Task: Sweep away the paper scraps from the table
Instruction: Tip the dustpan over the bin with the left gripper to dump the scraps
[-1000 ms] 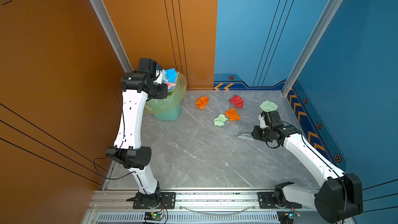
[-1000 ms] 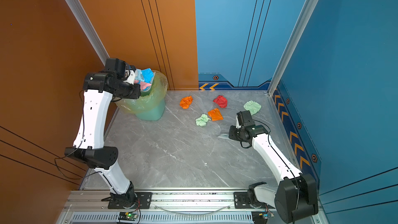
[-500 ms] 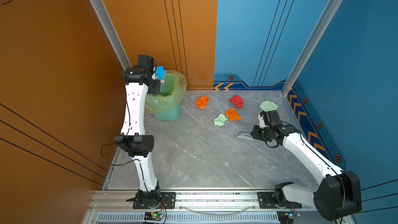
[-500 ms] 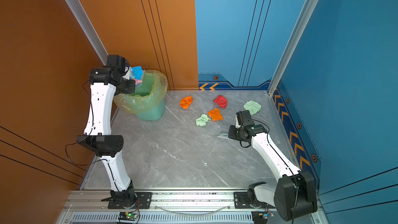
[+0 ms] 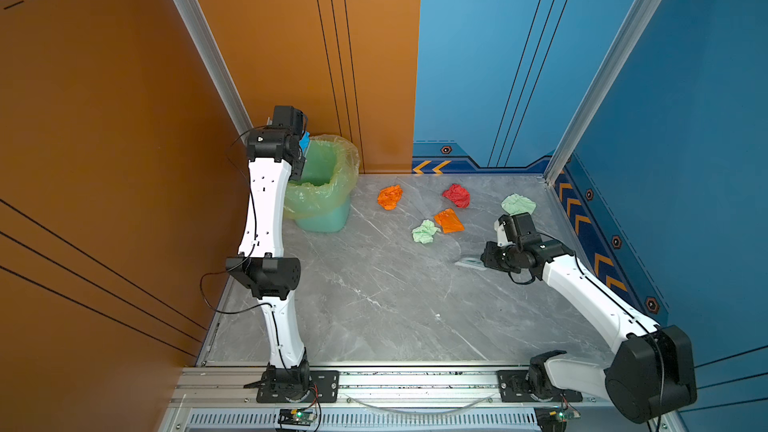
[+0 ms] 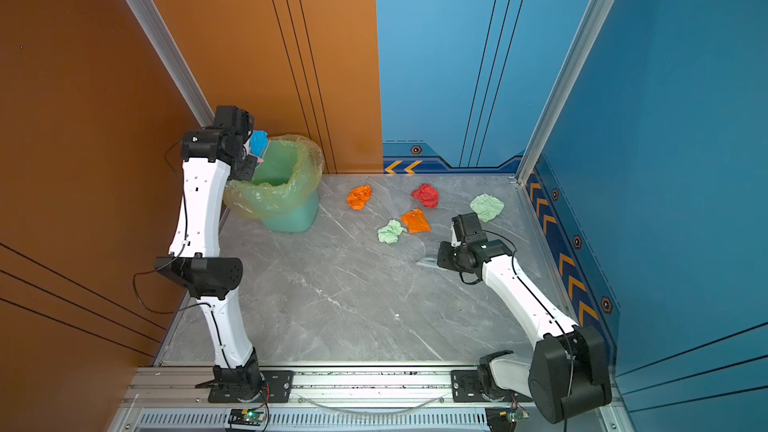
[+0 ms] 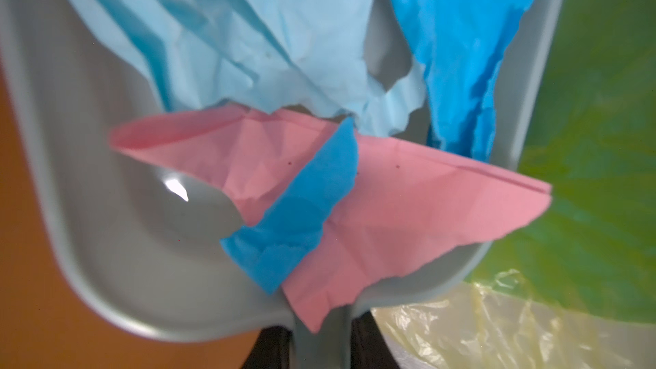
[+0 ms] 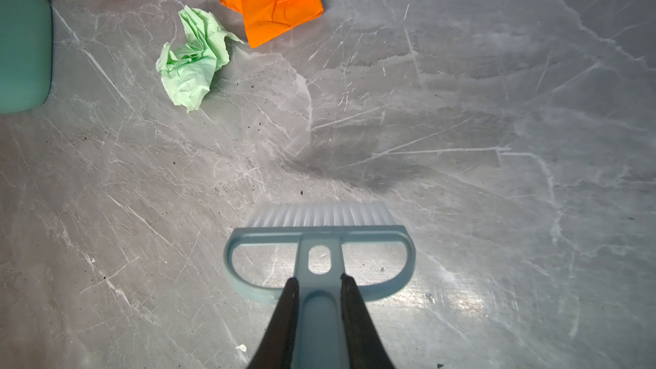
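Observation:
Several paper scraps lie on the table (image 5: 374, 305) at the back: orange (image 5: 390, 197), red (image 5: 457, 195), pale green (image 5: 518, 204), flat orange (image 5: 449, 221) and pale green (image 5: 424, 231). My left gripper (image 7: 321, 349) is shut on the handle of the pale blue dustpan (image 7: 106, 207), held tilted at the bin's left rim. Pink (image 7: 408, 207), blue (image 7: 458, 47) and light blue (image 7: 266, 30) scraps lie in the pan. My right gripper (image 8: 319, 280) is shut on the brush (image 8: 319, 221), whose bristles hover above the table in front of the scraps.
The green bin (image 5: 328, 201) with its yellowish liner (image 7: 461, 331) stands in the back left corner by the orange wall. Aluminium rails (image 5: 395, 380) edge the table's front. Blue walls close the back and right side.
My left arm has straightened and drawn the dustpan from over the bin's middle back to its left rim, tilting it more steeply. The right arm and brush have hardly moved.

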`<act>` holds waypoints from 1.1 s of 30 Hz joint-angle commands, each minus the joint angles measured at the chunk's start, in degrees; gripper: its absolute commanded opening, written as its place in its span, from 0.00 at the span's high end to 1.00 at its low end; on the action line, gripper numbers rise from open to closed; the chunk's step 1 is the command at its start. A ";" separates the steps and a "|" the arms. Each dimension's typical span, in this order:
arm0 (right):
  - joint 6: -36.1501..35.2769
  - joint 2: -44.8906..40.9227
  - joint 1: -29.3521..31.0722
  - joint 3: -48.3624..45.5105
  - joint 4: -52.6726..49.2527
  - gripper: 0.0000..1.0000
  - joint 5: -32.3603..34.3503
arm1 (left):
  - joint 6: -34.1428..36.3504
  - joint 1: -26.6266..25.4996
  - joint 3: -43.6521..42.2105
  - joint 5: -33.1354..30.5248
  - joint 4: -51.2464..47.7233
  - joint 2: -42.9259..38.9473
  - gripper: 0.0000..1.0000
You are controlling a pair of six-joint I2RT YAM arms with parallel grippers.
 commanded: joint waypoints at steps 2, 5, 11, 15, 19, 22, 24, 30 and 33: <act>0.99 0.25 0.44 -0.52 0.86 1.00 -0.40 | 5.17 -1.49 1.14 -5.90 -0.73 1.91 1.00; 0.94 0.28 0.46 -0.79 0.95 1.00 -0.39 | 6.32 -2.15 1.21 -6.71 -0.72 2.20 1.00; 1.04 0.13 0.49 -1.20 1.20 1.00 -0.30 | 11.19 -2.96 0.85 -9.68 -0.66 2.98 1.00; 1.11 0.24 0.46 -1.51 1.52 1.00 -0.41 | 14.43 -3.28 0.13 -13.69 -0.56 3.21 1.00; 1.22 0.30 0.56 -1.58 1.70 1.00 -0.49 | 17.87 -3.53 0.67 -16.63 -0.46 3.86 1.00; 1.29 0.26 0.64 -1.49 1.65 1.00 -0.52 | 20.07 -3.59 1.13 -15.85 -0.11 3.95 1.00; 1.30 0.24 0.64 -1.41 1.74 1.00 -0.52 | 22.92 -4.06 0.72 -16.30 0.05 4.12 1.00; 1.47 0.33 0.82 -1.54 1.92 1.00 -0.78 | 26.63 -5.12 0.22 -17.83 2.38 4.74 1.00; 1.60 0.46 0.99 -1.75 2.16 1.00 -0.83 | 28.68 -5.43 0.32 -19.38 3.48 4.96 1.00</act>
